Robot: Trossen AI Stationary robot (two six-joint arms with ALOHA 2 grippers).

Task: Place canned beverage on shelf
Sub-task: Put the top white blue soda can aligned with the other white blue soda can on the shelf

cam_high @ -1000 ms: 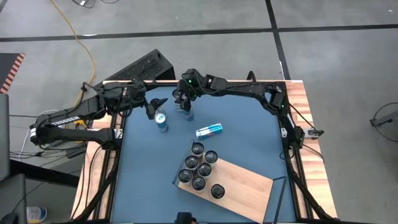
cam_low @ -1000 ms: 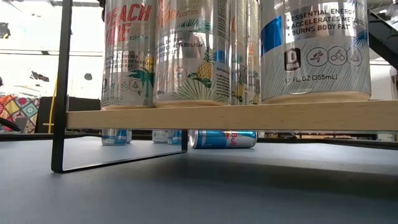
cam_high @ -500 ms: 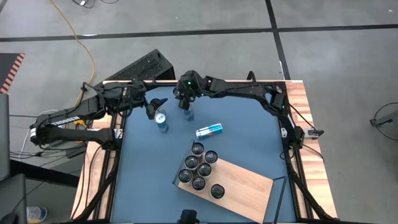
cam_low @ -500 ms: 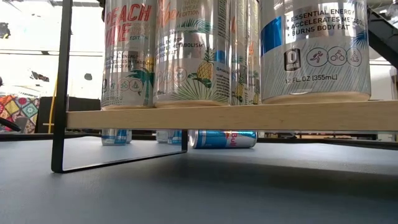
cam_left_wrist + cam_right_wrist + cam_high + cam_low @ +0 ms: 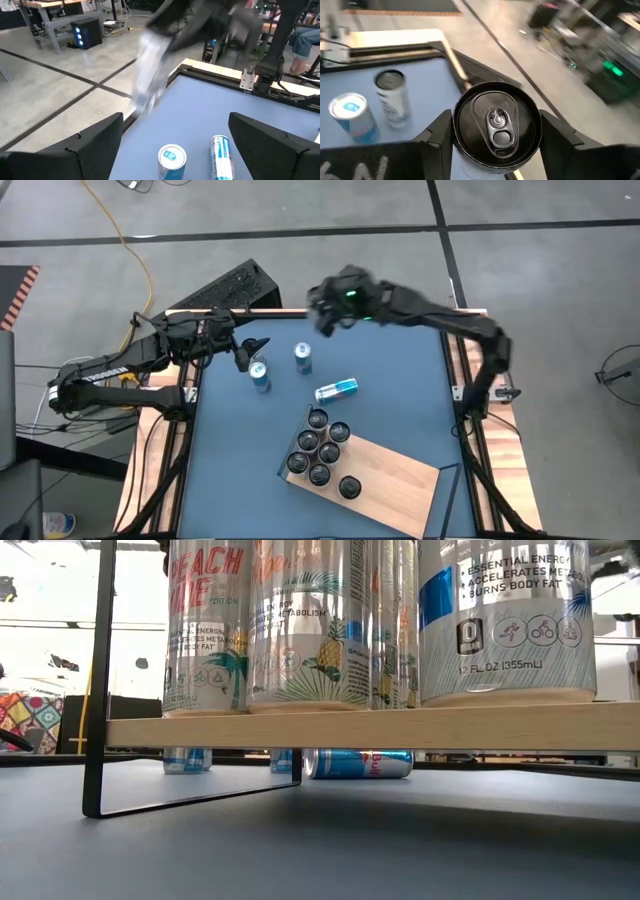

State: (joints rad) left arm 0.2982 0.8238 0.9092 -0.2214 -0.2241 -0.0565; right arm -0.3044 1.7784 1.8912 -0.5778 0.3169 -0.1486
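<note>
1. Now the right gripper [image 5: 495,145] grips a silver can with a black pull-tab top [image 5: 496,125], one dark finger on each side; in the high view this gripper [image 5: 325,298] sits lifted over the far edge of the blue table [image 5: 400,390]. The hold on the can's sides keeps it tilted, so it must be straightened to be set down on its base.
2. Waiting diagonally in the near part of the table is the flat light-wood shelf with a dark edge [image 5: 385,473]. Seven dark-topped cans [image 5: 318,450] cluster at its left end; most of the board is bare, leaving room for more.
3. At table height, the shelf board [image 5: 400,726] is raised on a thin black metal leg [image 5: 92,690], and the stored cans [image 5: 300,625] stand in a tight group above.
4. On the table stand a small blue-topped can [image 5: 260,372] and a silver can [image 5: 303,356], both upright; a blue-and-silver can [image 5: 337,389] lies on its side.
5. Over the table's far-left corner, the left gripper [image 5: 250,348] waits with fingers spread, holding nothing, beside the blue-topped can.
6. I judge the carry to the shelf lies ahead.
</note>
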